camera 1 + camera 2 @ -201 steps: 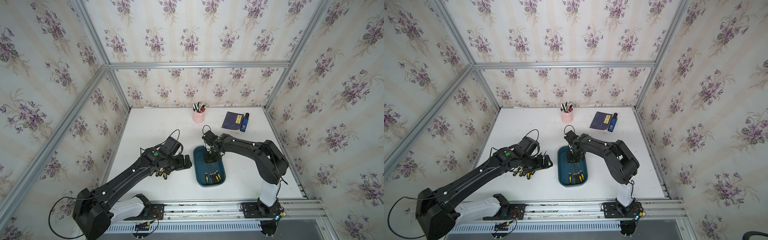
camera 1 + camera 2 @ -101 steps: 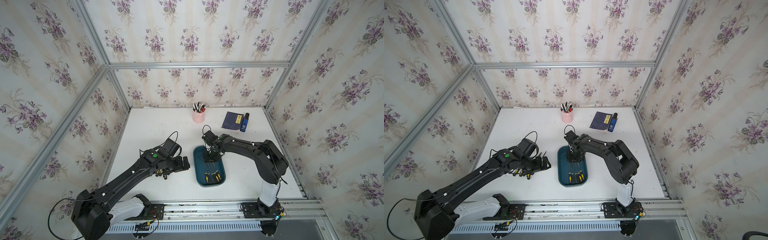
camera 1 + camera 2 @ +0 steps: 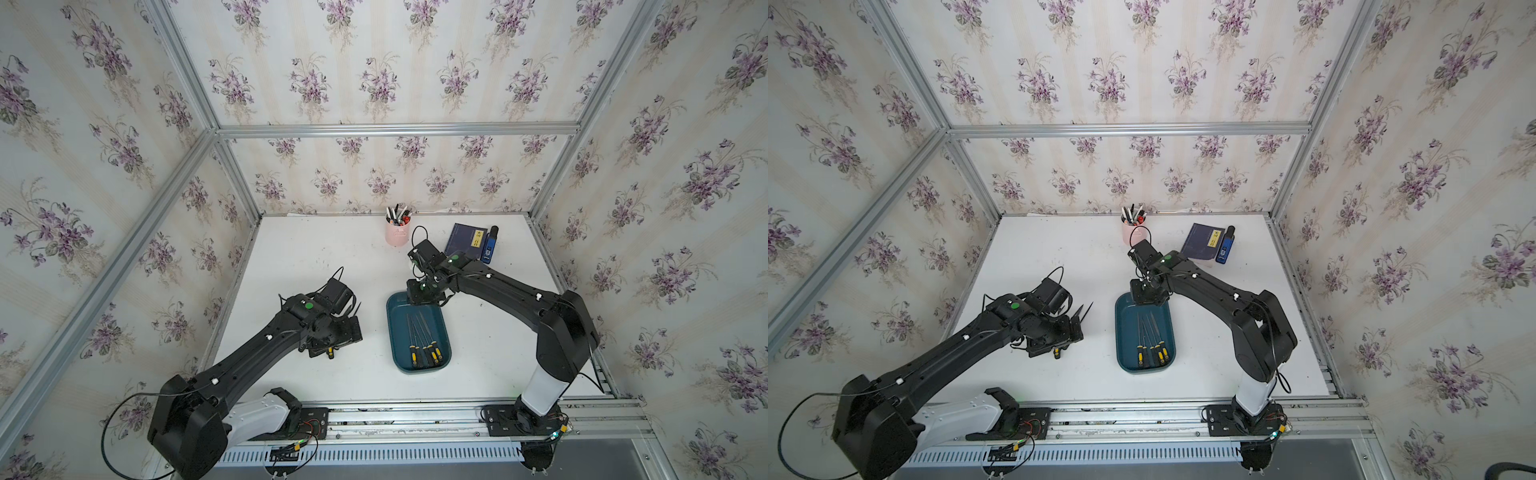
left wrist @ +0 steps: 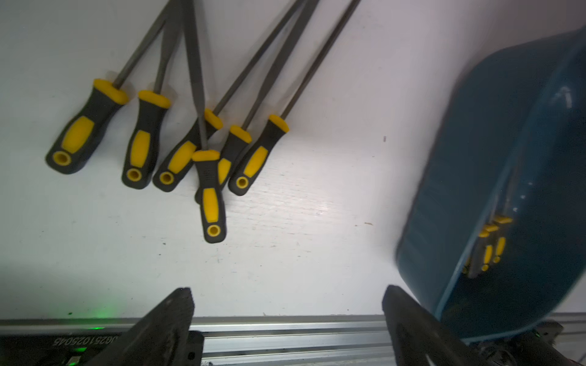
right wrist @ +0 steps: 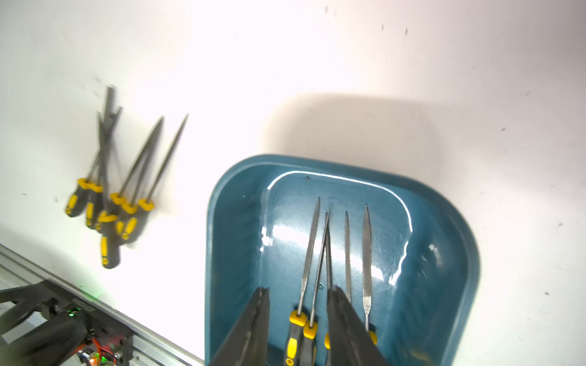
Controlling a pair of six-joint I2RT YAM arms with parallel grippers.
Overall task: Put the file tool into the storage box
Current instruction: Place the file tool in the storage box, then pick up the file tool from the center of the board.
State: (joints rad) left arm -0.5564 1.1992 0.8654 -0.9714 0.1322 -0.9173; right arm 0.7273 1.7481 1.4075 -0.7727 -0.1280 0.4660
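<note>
On the white table [image 3: 316, 257], six files [image 4: 190, 149] with yellow and black handles, all in a loose heap, one lying across the others. Just above the heap, the left gripper [image 4: 287, 320], jaws wide apart, nothing between them. Just beside, the storage box [image 3: 395, 332], dark teal, with five files [image 5: 333, 260] already flat inside, handles at the end nearest the arm bases. Over the far end of the box, the right gripper [image 5: 298, 323], jaws partly apart and empty, no file in them. So, by the look of it, one file freshly let go, six more to fetch. Risks from here: two files picked up at once, since so close and crossed; a thin blade slipping out if pinched near the tip; the top file knocking the rest away when lifted. Another risk: a bump between the two arms, both so near the box. Also a long file tipping over the low rim if put down crooked or on top of the handles inside. Far back, a pink pen cup [image 3: 397, 232] and a dark booklet [image 3: 461, 239], well apart from all this, no trouble there.
</note>
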